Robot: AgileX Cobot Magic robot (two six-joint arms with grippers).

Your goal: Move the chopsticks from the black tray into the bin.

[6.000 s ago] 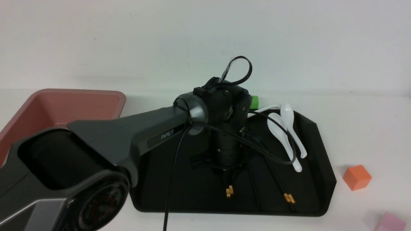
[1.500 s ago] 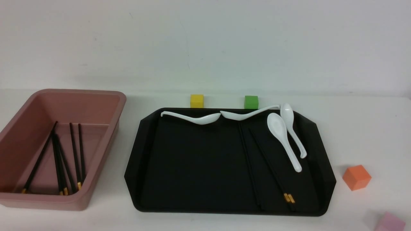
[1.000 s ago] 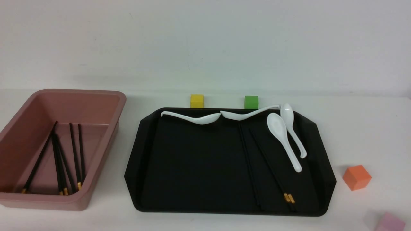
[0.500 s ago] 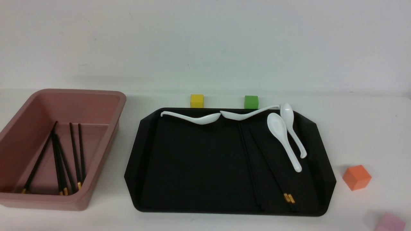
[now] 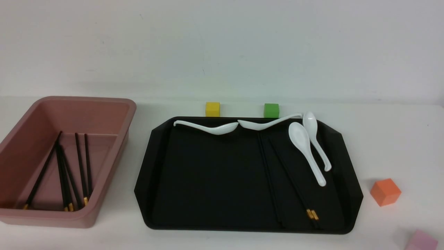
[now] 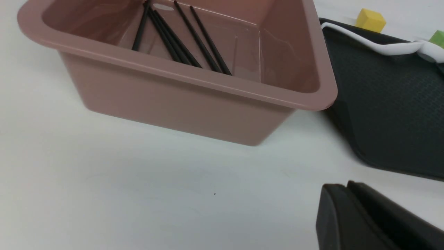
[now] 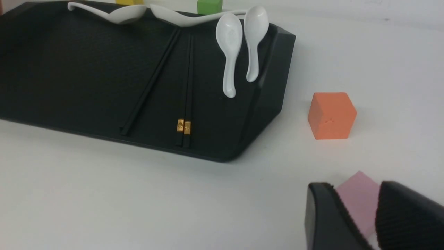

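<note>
Three chopsticks (image 5: 290, 180) lie right of centre on the black tray (image 5: 194, 180), six more in the pink bin (image 5: 114, 104) at left; left gripper (image 6: 360, 215) closed, right gripper (image 7: 357, 211) narrowly parted, both empty.

Left gripper (image 6: 350, 208): matte black fingers, smooth rounded outer edges, right gripper (image 7: 357, 215): two matte black fingers (image 7: 406, 215), finely ribbed inner pads, blunt rounded tips
</note>
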